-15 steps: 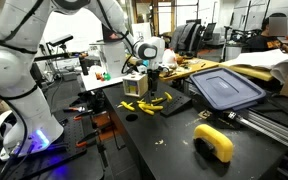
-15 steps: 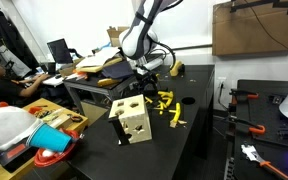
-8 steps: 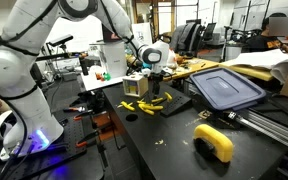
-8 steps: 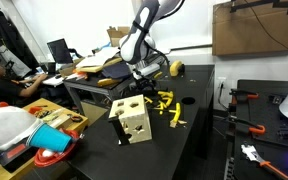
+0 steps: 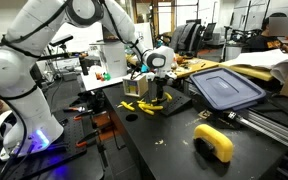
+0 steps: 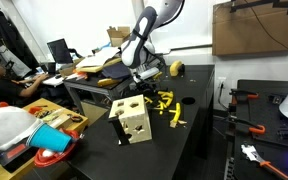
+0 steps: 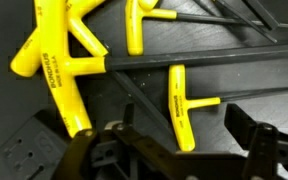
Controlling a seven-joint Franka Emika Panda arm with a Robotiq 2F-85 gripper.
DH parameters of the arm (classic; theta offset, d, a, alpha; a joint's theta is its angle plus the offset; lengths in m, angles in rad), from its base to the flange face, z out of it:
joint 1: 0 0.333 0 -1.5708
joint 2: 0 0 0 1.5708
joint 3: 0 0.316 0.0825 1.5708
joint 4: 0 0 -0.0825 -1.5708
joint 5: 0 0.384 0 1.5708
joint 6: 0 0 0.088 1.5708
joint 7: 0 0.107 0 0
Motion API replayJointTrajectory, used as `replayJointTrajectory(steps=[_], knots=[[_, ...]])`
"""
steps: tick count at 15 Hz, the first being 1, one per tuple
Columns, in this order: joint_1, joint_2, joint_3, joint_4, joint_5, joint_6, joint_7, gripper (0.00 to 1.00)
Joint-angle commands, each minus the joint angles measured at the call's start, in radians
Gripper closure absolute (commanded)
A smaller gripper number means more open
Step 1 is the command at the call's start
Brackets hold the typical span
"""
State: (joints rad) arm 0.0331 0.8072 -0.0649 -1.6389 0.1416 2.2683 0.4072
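Several yellow T-handle hex keys lie in a loose heap on the black table, seen in both exterior views. My gripper hangs just above the heap, fingers pointing down, and it also shows in an exterior view. In the wrist view the gripper is open and holds nothing. One yellow T-handle lies between its two black fingers. A larger yellow handle lies to the left with its dark shaft running right.
A wooden block with holes stands near the table's front. A blue tray sits beside the table and a yellow curved object on it. A blue cup sits on a lower bench. The yellow object lies behind.
The gripper has come down and slightly sideways over the heap of yellow keys. The keys have not moved.
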Motion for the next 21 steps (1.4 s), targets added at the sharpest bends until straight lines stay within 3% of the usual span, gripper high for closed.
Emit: replayJointTrajectory(steps=[1,9,14,21], knots=[[-0.008,0.019,0.004,0.039,0.02,-0.015,0.0,0.42],[-0.016,0.01,0.013,0.052,0.025,-0.037,-0.01,0.99],[-0.015,-0.022,0.012,0.021,0.024,-0.048,-0.009,0.96],[0.043,-0.3,-0.107,-0.225,-0.115,0.018,0.051,0.96]])
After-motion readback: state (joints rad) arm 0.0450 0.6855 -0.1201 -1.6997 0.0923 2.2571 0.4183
